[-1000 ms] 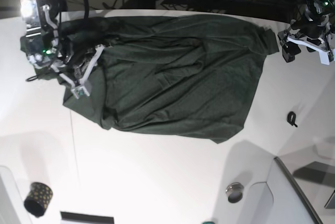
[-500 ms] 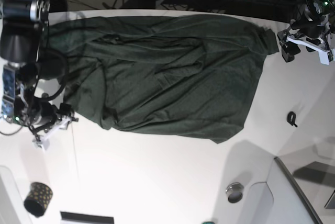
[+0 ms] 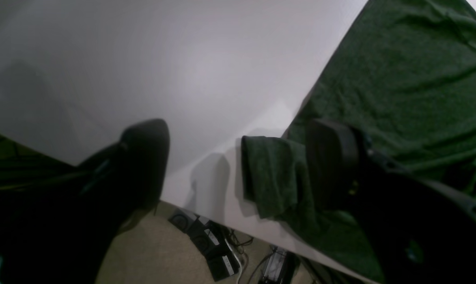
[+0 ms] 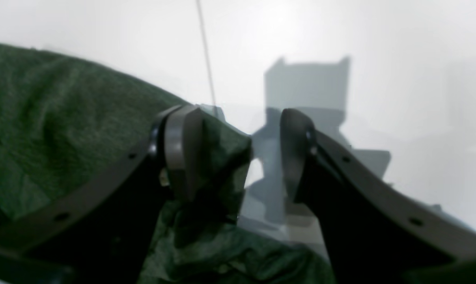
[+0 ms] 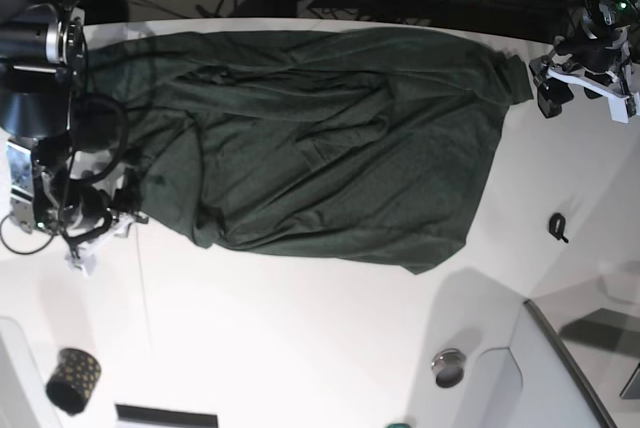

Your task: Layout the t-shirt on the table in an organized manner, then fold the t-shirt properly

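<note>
A dark green t-shirt (image 5: pixel 320 138) is spread across the far half of the white bench (image 5: pixel 300 348), rumpled, with folds running through its middle. Its far edge lies along the bench's far rim, and a slanted edge points toward the near side.

The right gripper (image 5: pixel 100 233) is seen in the base view at that view's left, just beside the shirt's corner. In the right wrist view its jaws are parted, and a bunched corner of the shirt (image 4: pixel 222 157) is pressed against the inner face of one finger (image 4: pixel 182 150); the other finger (image 4: pixel 295 150) is clear of the fabric, with bare bench visible in the gap. The cloth is therefore not clamped.

The left gripper (image 5: pixel 585 83) is found at the base view's right, near the bench's far rim and just beside the shirt's sleeve end (image 5: pixel 515 78). In the left wrist view its jaws are spread wide. One finger (image 3: pixel 332 165) is set above the shirt (image 3: pixel 399 79), next to a folded sleeve cuff (image 3: pixel 269 177) lying at the bench edge; the other finger (image 3: pixel 147 157) is over bare bench (image 3: pixel 163 59). Nothing is gripped between them.

A small black clip (image 5: pixel 558 227), a round metal fitting (image 5: pixel 449 367) and a dotted dark cup (image 5: pixel 73 380) are also seen on the bench, well apart from the shirt.
</note>
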You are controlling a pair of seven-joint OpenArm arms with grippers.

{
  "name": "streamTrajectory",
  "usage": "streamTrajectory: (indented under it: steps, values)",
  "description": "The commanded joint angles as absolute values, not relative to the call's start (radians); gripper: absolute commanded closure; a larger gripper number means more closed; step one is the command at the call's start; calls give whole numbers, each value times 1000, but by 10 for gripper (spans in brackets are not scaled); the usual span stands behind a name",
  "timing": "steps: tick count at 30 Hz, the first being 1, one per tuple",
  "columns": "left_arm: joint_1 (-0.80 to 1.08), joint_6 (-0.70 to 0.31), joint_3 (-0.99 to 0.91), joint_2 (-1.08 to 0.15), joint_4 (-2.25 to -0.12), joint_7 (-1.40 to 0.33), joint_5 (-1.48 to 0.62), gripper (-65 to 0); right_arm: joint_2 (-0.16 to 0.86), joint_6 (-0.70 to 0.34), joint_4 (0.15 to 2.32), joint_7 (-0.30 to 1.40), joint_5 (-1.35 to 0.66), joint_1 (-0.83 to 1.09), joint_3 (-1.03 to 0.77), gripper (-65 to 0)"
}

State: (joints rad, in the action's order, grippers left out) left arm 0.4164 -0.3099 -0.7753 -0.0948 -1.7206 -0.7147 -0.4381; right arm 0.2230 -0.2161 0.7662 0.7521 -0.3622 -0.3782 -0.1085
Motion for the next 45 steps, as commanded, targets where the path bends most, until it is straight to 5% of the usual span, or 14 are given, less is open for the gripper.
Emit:
streamTrajectory:
  steps: [1, 6, 11, 30, 45]
  values:
    - [420, -308, -780, -108, -1735, -693, -446, -515, 225, -213, 774, 762, -372, -389, -105, -297]
    - [421, -308, -785, -108, -1735, -693, -446, -515, 222, -213, 780, 763, -375, -366, -105, -272]
    - [420, -308, -782, -108, -1735, -693, -446, -515, 222, -217, 780, 757, -375, -367, -105, -2]
    - [414, -308, -780, -108, -1735, -693, -446, -515, 194, -211, 1523, 937, -377, -191, -113, -8]
    - [414, -308, -780, -110, -1735, -693, -446, -515, 193, -211, 1684, 937, -377, -186, -113, -8]
